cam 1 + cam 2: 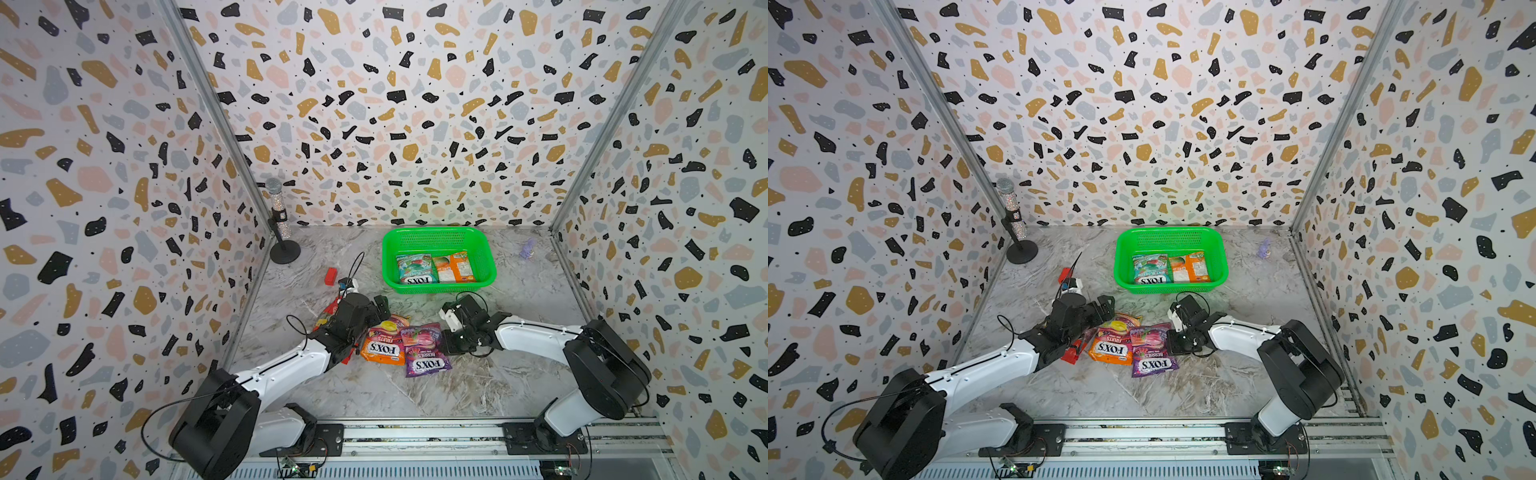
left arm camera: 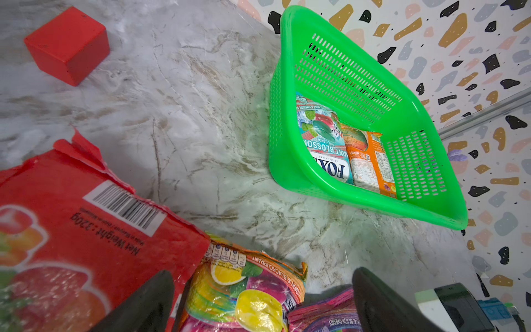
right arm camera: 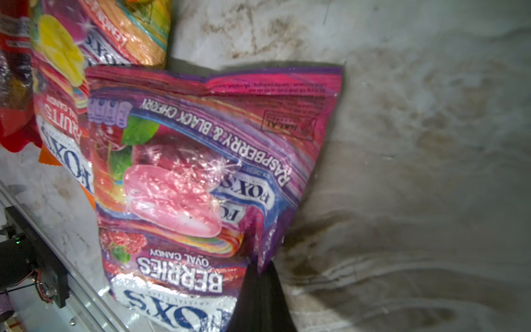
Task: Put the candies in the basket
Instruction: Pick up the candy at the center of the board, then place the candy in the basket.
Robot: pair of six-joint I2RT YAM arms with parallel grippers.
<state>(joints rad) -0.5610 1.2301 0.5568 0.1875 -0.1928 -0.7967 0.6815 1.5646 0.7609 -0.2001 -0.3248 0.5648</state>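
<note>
The green basket [image 1: 440, 231] stands at the back of the table, with a teal candy bag [image 1: 415, 269] and an orange one [image 1: 455, 268] lying inside. In front of it lie an orange-yellow bag [image 1: 384, 340] and a purple bag [image 1: 422, 349], overlapping. A larger red bag [image 2: 86, 230] is mostly hidden under my left arm in both top views. My left gripper [image 2: 258, 301] is open, its fingers spread over the orange-yellow bag [image 2: 244, 290]. My right gripper [image 3: 260, 267] is shut on the side edge of the purple bag [image 3: 201, 161], which puckers at the pinch.
A small red block [image 1: 331, 276] sits left of the basket, near my left wrist. A glittery microphone on a black stand [image 1: 278, 224] is in the back left corner. A small lilac object [image 1: 528, 248] lies at the back right. Patterned walls close three sides.
</note>
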